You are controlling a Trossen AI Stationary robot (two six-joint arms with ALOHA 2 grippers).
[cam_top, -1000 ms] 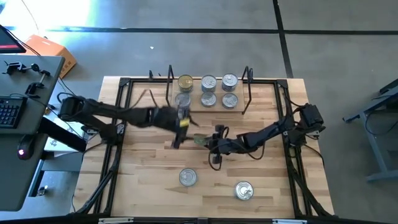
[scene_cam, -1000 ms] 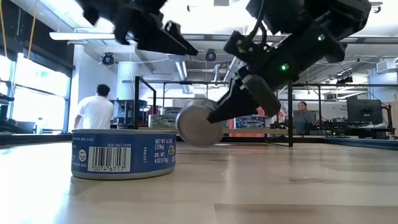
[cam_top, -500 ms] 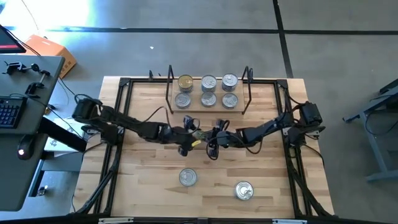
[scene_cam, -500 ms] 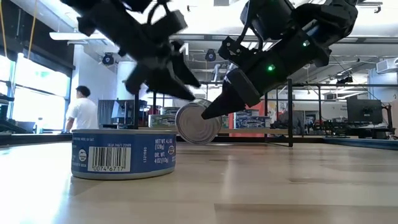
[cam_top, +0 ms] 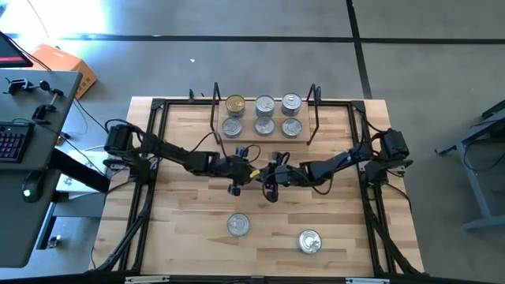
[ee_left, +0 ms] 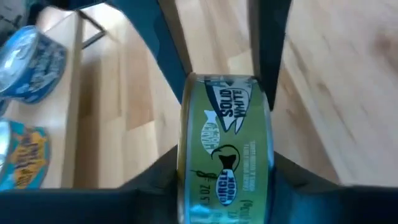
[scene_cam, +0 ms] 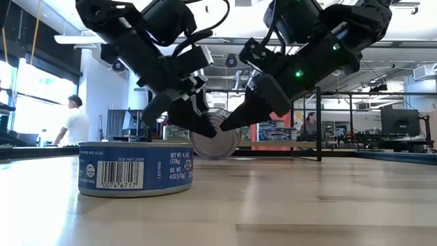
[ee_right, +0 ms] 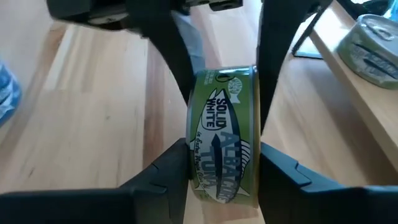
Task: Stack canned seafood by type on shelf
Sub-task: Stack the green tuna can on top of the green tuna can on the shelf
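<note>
Two dark robot grippers meet at the middle of the large butcher-block tabletop point(cam_top: 189, 237), both closed on one small round green-labelled tuna tin point(scene_cam: 215, 134) that stands on its edge, its silver face turned toward the near side. The left gripper point(cam_top: 241, 170) reaches in from the left, its two dark fingers point(ee_left: 171, 43) pressed against the tin's flat ends, as its wrist view shows; the right gripper point(cam_top: 267, 173) comes from the right and pinches the same tin across its ends too, jaws partly open around it. Whether the tin touches the wood or hangs just above it cannot be told. Behind them, at the far edge, the low light-wood shelf with black wire uprights point(cam_top: 304, 140) carries six short tins in two rows of three: a gold-lidded tin point(cam_top: 235, 104) at far left, the others silver-lidded. Near the front, a silver-topped tin with a blue label point(cam_top: 238, 225) sits left of another silver-topped tin point(cam_top: 309, 241), well apart from both arms.
</note>
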